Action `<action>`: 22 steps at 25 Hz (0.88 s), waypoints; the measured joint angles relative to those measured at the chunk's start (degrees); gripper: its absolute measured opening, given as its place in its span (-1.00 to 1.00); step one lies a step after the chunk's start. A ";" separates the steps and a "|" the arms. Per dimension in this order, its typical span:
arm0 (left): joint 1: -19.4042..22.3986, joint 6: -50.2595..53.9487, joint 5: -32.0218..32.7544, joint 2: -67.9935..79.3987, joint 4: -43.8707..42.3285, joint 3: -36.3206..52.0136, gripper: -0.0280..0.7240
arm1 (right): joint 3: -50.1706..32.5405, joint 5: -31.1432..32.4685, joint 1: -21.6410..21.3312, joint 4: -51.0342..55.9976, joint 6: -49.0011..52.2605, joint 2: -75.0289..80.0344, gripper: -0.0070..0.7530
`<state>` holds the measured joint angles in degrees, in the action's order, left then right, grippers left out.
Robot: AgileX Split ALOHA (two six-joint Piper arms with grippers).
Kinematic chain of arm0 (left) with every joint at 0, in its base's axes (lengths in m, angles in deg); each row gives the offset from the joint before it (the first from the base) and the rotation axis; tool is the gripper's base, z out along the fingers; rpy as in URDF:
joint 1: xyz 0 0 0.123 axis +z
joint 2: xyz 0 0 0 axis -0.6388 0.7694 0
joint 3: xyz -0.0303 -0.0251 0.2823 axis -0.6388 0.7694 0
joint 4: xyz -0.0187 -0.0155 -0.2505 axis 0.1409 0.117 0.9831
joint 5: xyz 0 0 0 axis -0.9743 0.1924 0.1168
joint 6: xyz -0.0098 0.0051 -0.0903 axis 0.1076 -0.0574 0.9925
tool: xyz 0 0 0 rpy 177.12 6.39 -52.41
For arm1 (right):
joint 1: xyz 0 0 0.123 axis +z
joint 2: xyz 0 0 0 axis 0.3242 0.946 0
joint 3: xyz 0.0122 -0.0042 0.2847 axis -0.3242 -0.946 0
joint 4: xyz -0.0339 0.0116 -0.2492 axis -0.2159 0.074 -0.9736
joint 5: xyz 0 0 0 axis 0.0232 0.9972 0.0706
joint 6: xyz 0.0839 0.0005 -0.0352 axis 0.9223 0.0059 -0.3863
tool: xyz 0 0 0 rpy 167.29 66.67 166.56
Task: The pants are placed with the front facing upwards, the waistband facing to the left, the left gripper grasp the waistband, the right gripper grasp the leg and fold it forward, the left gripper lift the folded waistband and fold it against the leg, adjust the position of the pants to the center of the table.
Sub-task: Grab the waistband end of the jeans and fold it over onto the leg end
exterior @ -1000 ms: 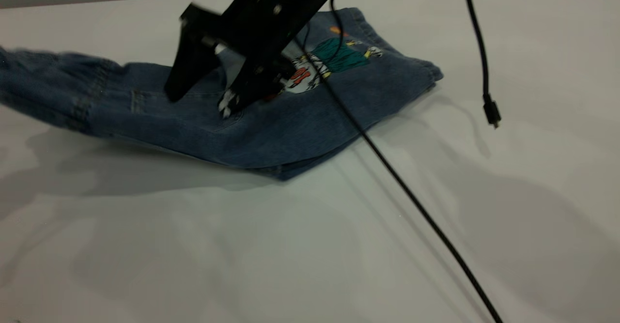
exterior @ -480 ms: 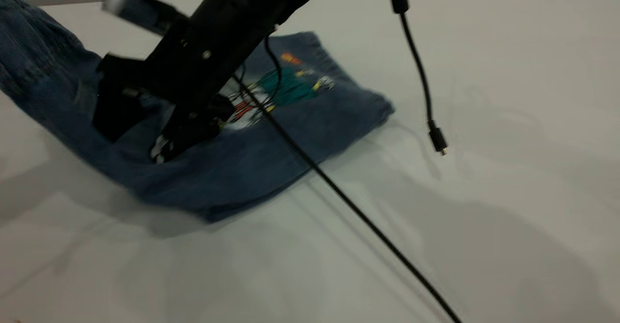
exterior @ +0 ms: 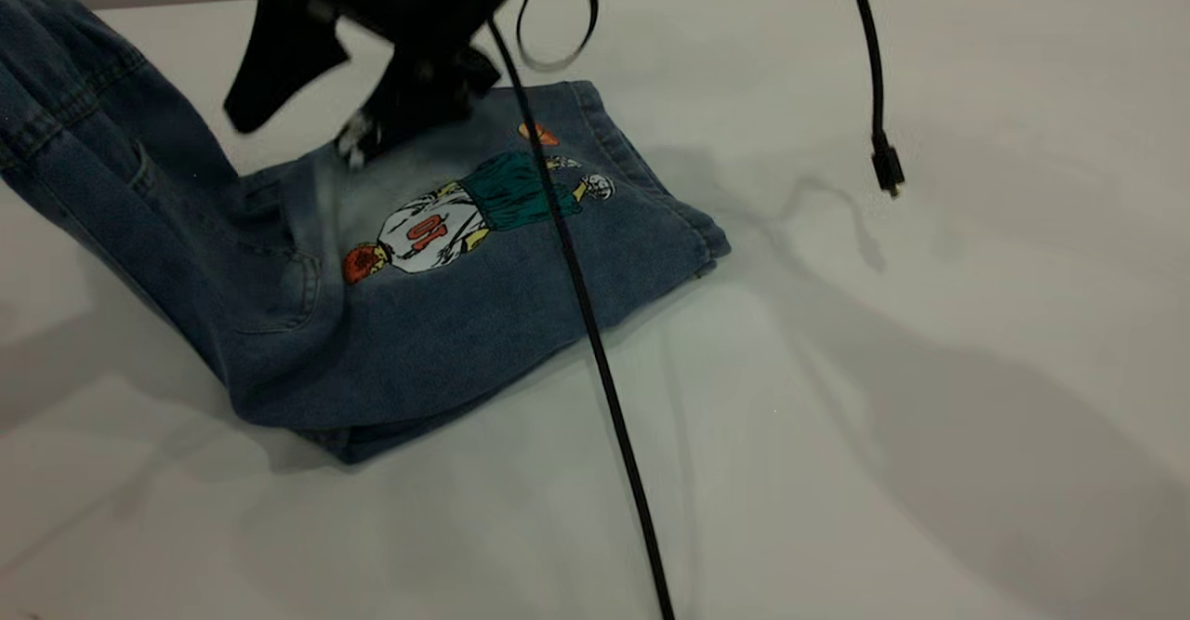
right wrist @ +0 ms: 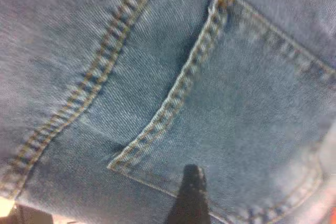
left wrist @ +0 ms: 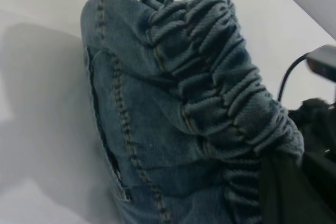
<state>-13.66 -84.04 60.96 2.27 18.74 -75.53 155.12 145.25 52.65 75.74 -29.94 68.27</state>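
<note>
- Exterior view: the black right gripper (exterior: 302, 123), jaws spread and empty, hangs above the folded short blue denim pants (exterior: 446, 295); bare white table (exterior: 883, 397) lies beyond its fingertips.
- Left wrist view alone shows the black left gripper (left wrist: 294, 187) clamping the gathered elastic waistband (left wrist: 220, 93), raised off the table.

The only readable marking is the number "10", printed in red on the white jersey of a cartoon basketball player (exterior: 437, 230). The figure is printed on the upward-facing denim leg (exterior: 521, 267) of the pants (exterior: 390, 304). From the exterior view the number appears sideways. Neither wrist view shows any writing.
</note>
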 joint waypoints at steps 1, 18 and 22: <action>0.00 0.13 0.00 0.00 0.04 0.00 -0.73 | 0.99 0.79 -0.24 -1.69 0.49 0.00 0.52; -3.33 -3.73 4.83 -0.14 5.96 -3.74 -0.73 | 1.81 -0.29 -0.60 -26.39 11.45 1.34 0.52; -7.91 -3.73 1.86 -0.17 6.15 -4.03 -0.73 | 1.81 -0.59 -0.60 -25.19 11.45 2.17 0.52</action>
<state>-21.56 -87.76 62.83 2.10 24.89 -79.56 156.92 144.65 52.05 50.55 -18.48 70.44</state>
